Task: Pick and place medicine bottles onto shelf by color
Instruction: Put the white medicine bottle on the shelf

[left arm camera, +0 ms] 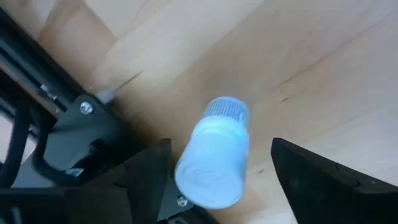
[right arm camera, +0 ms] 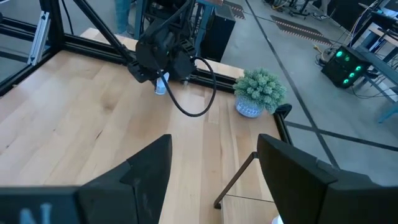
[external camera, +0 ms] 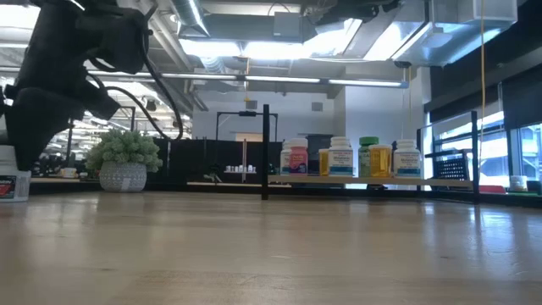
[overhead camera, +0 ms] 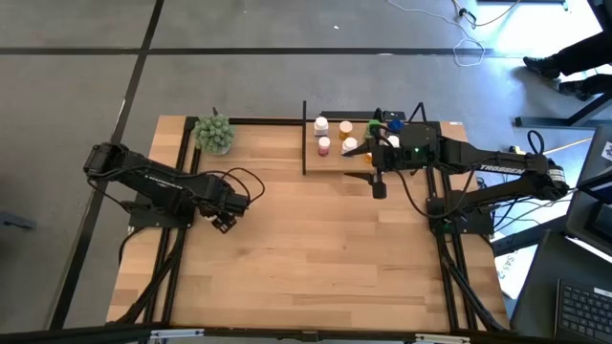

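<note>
Pale wood desk (overhead camera: 316,248) fills the scene. Left claw (left arm camera: 217,180) sits low near the desk's left edge, fingers wide around a white bottle (left arm camera: 214,155) (not visibly pinched). Right claw (right arm camera: 211,168) hangs open and empty beside the shelf (overhead camera: 382,162), where the other bottles (external camera: 340,158) stand, plant (overhead camera: 214,134) nearby.

Bright ceiling strip lights (external camera: 254,47) glare in the low view, throwing a sheen across the tabletop (external camera: 271,254). Window light washes out the high view's far corner. Between the left jaws, the white bottle (left arm camera: 214,155) blurs.
</note>
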Robot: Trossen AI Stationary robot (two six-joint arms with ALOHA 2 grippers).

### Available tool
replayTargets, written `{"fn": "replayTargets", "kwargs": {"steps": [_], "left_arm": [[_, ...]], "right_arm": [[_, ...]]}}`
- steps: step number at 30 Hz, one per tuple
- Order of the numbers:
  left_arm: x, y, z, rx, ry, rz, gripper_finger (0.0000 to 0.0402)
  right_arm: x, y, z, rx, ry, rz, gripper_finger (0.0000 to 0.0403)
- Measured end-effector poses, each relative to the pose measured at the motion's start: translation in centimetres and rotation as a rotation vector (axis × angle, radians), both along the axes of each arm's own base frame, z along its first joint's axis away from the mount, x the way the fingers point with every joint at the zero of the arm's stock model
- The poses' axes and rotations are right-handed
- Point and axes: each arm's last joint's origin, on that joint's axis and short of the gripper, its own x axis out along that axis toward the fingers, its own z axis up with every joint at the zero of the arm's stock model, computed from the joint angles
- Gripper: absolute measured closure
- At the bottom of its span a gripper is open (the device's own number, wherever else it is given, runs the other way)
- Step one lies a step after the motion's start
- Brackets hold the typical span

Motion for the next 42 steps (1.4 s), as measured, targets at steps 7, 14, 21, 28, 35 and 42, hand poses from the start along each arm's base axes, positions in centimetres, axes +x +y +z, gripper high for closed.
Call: {"fn": "replayTargets", "kwargs": {"steps": [7,14,21,28,35,42], "left_arm": [[0.2,-0.1,-0.1,-0.033,-0.020,-0.019,0.0176],[0.3,-0.1,-0.1,-0.039,-0.028,-0.018,0.0215],[0.9,-0.3,0.4,-0.086,-0.067,-0.010,0.0247],[3.0,-0.4,3.5,-0.078,-0.200,-0.014,0.0250],[5.7,0.4,9.4,-0.060,-0.429,-0.022,0.0251],[9.0,2.1,14.7,-0.001,-0.591,-0.096,0.0251]], "right_arm": [[0.0,0.0,0.0,0.000,0.000,0.000,0.0164],[0.0,0.0,0.0,0.000,0.000,0.000,0.0164],[-0.4,0.1,0.2,-0.002,-0.008,0.000,0.0164],[-1.8,0.3,0.8,0.000,-0.009,-0.001,0.0164],[-2.5,0.5,0.6,0.055,0.040,-0.011,0.0164],[-2.8,1.1,0.2,0.082,0.087,0.003,0.0164]]}}
